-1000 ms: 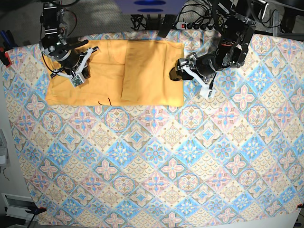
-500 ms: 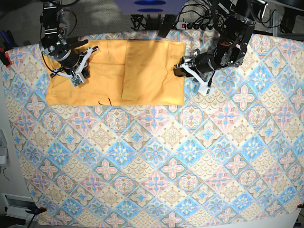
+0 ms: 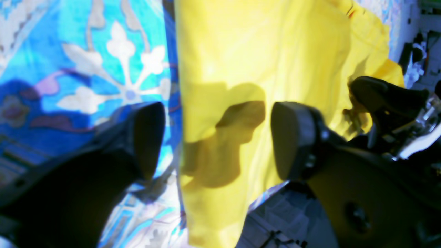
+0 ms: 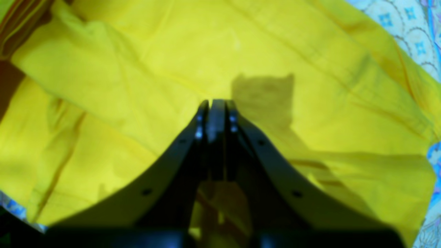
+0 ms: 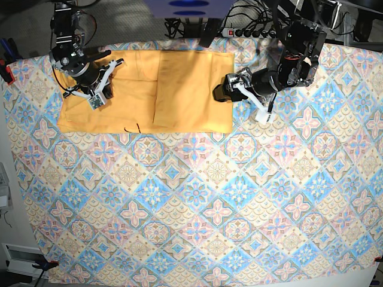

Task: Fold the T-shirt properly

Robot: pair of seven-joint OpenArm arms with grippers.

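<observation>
The pale yellow-orange T-shirt (image 5: 185, 89) lies flat at the table's far side, with a folded flap running down its middle (image 5: 160, 89) and a small black loop mark (image 5: 131, 128) near its front edge. My left gripper (image 5: 224, 91) hovers at the shirt's right edge. In the left wrist view the left gripper (image 3: 217, 137) is open, its fingers (image 3: 148, 137) wide apart, and the shirt's edge (image 3: 241, 51) lies beneath the gap. My right gripper (image 5: 99, 91) sits over the shirt's left part. The right wrist view shows the right gripper (image 4: 216, 103) shut, low over the yellow cloth (image 4: 137, 69).
The blue-pink patterned tablecloth (image 5: 197, 203) covers the whole table. Cables and a power strip (image 5: 245, 31) lie behind the far edge. A red clamp (image 5: 7, 73) holds the cloth at the left edge.
The left gripper's jaws have spread wide at the shirt's right edge, and that arm has shifted slightly. The shirt's right edge now lies straighter. The right arm has not moved.
</observation>
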